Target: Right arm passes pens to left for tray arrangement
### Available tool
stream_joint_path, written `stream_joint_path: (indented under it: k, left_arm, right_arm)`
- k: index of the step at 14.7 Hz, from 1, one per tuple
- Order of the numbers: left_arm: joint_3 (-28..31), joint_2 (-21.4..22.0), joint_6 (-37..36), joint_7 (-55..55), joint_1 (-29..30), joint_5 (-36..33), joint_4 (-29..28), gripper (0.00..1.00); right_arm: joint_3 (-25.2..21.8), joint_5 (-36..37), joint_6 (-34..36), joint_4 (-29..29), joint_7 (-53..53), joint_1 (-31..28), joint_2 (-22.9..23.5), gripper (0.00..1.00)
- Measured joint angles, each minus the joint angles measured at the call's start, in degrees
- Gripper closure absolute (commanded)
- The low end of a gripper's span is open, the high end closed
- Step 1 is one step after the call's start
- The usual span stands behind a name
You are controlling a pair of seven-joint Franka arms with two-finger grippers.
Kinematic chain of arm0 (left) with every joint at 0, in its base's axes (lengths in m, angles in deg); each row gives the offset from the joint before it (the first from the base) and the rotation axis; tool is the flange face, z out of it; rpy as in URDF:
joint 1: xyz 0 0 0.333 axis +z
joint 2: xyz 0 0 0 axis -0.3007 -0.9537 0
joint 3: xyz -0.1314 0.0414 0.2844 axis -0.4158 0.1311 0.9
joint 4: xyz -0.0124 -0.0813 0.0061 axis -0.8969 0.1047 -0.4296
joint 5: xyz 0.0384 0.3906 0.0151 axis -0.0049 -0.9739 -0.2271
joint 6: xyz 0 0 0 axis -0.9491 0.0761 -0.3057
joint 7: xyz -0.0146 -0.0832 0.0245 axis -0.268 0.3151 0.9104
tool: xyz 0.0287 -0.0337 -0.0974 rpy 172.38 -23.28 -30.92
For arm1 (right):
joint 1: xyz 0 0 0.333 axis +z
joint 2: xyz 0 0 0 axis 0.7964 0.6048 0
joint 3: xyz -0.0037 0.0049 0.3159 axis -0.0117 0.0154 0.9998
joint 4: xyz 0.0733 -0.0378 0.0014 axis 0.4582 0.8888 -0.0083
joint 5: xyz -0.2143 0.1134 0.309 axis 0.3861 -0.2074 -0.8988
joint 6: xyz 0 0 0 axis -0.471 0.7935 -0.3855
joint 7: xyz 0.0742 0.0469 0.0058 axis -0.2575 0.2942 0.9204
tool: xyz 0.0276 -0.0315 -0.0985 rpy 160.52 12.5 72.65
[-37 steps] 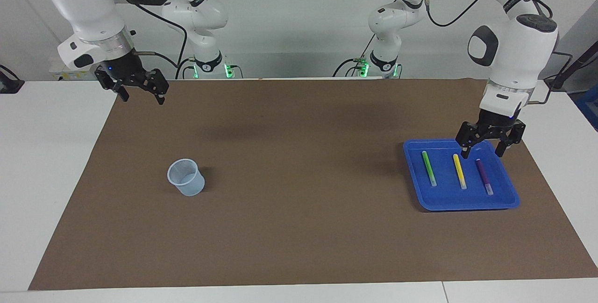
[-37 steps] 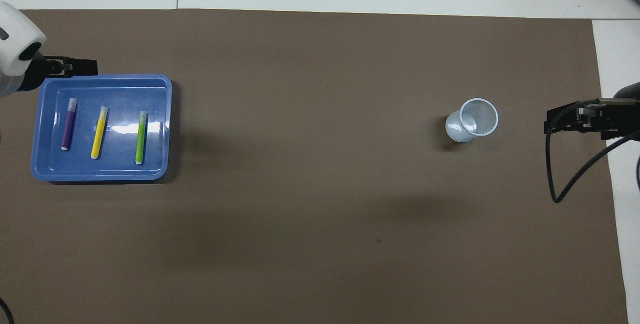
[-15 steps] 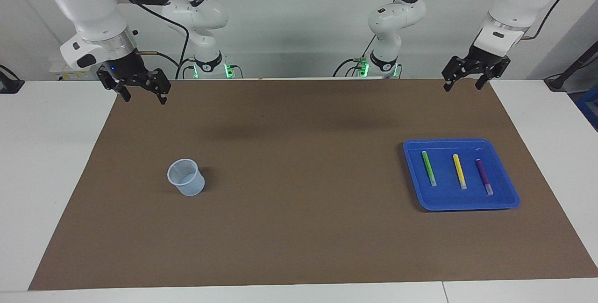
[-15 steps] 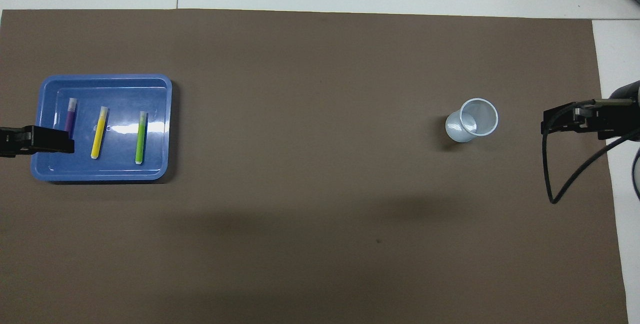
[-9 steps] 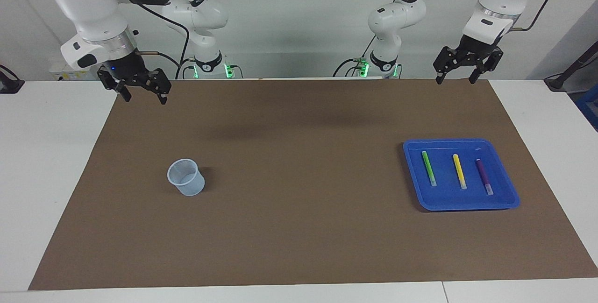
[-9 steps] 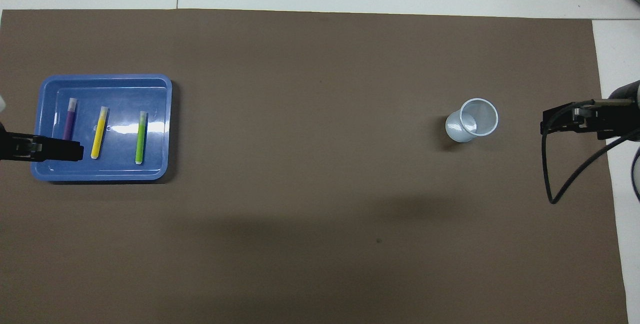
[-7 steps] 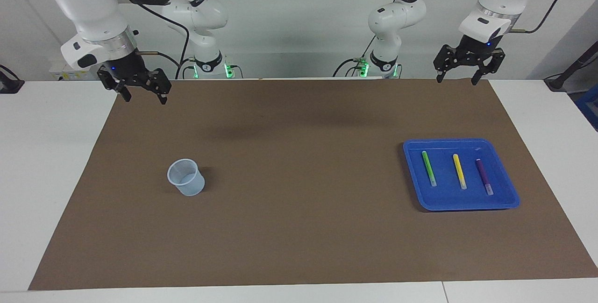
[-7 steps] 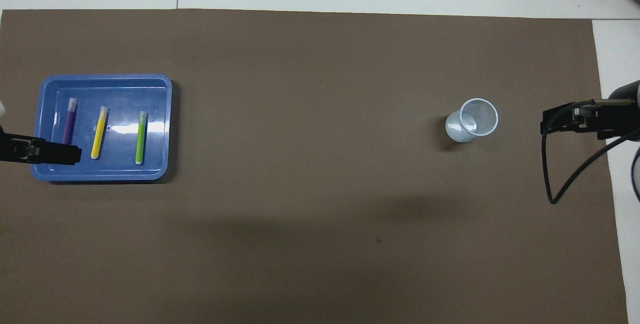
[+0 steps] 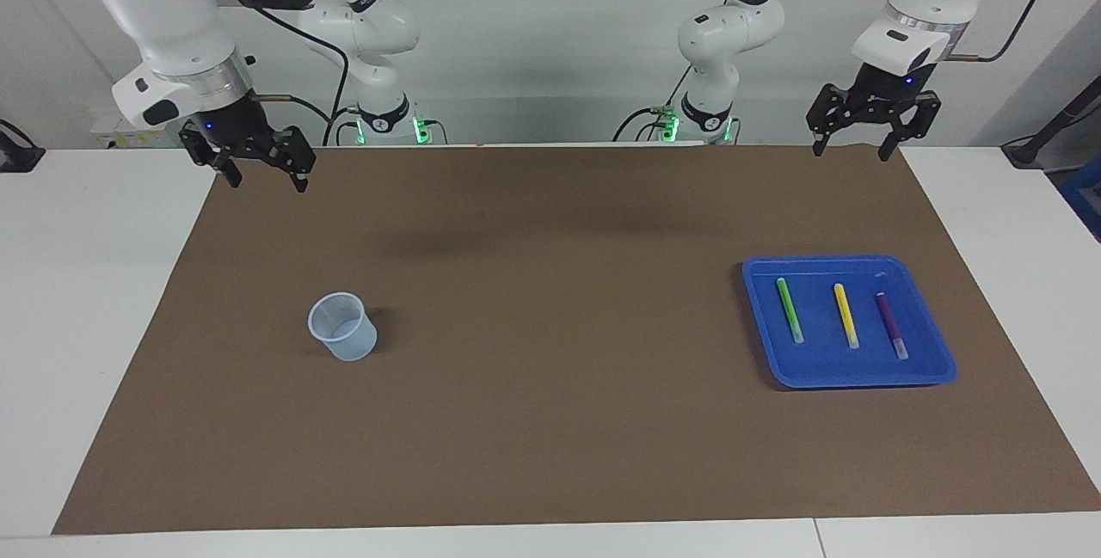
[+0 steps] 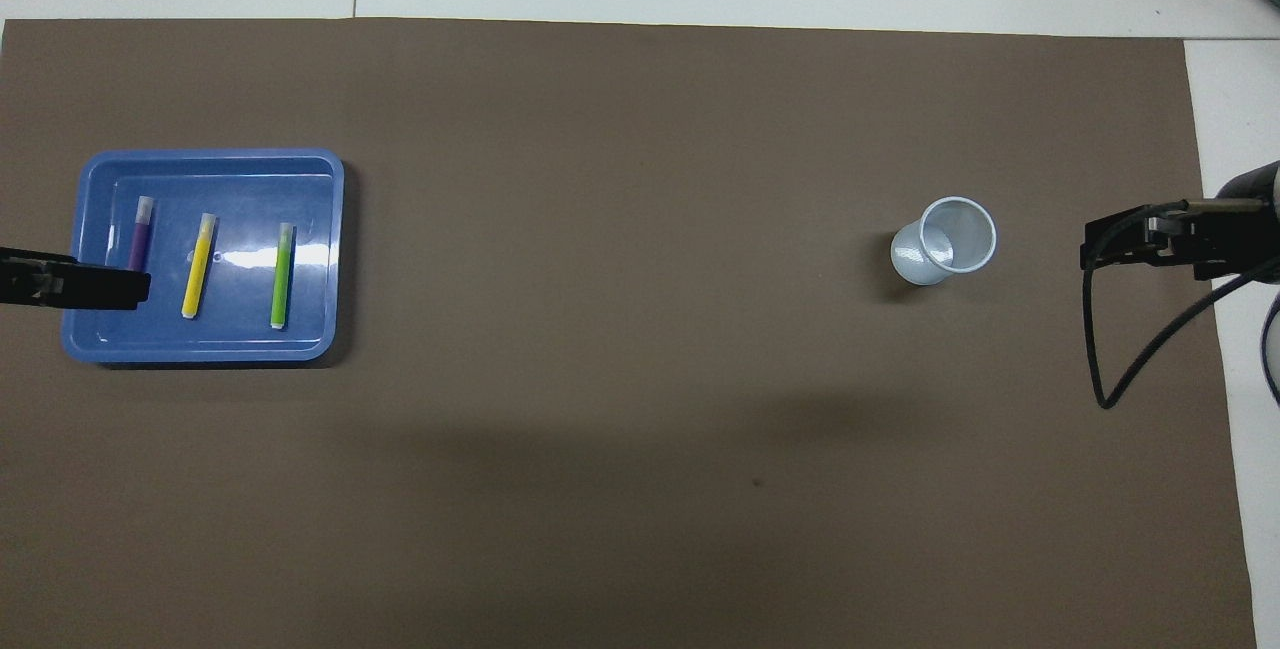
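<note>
**A:** Where do the pens sit relative to the claws?

**B:** All three slim marker-like pens, bright green, yellow and purple, lie side by side, apart from one another, in the shallow bright blue plastic tray. The left gripper hangs raised over the robots' edge of the brown mat, with the tray below it and farther out on the table. Its jaws stand wide and hold nothing.

**B:** The right gripper hangs over its own corner of the mat, jaws spread just as wide, empty too. The small translucent pale-blue cup stands upright on the mat out from it, well apart, and looks empty.

**A:** So what is the step in hand?

**B:** By my reading the arranging is done, and what is left is parking both arms. To do that well, I'd keep both claws high and away from the tray, so no finger clips its rim or nudges a pen out of line.
</note>
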State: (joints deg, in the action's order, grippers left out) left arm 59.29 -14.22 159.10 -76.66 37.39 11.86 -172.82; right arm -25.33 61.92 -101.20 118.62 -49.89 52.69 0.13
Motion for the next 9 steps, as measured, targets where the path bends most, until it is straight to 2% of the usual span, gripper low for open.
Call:
stream_joint_path:
  k: [4, 7, 9]
  left_arm:
    - [-0.06, -0.58, 0.5, -0.21, -0.01, -0.19, 0.24, 0.0]
    - [-0.45, -4.02, -3.79, -0.57, -0.36, -2.47, 6.12, 0.0]
    - [-0.56, -5.8, -4.63, -0.57, -0.91, -3.04, 7.53, 0.0]
  right_arm:
    - [0.0, 0.0, 0.0, 0.02, 0.85, 0.01, 0.0, 0.0]
    - [0.0, 0.0, 0.0, 0.02, 3.48, 0.01, 0.0, 0.0]
    - [0.0, 0.0, -0.01, 0.02, 3.86, 0.01, 0.0, 0.0]
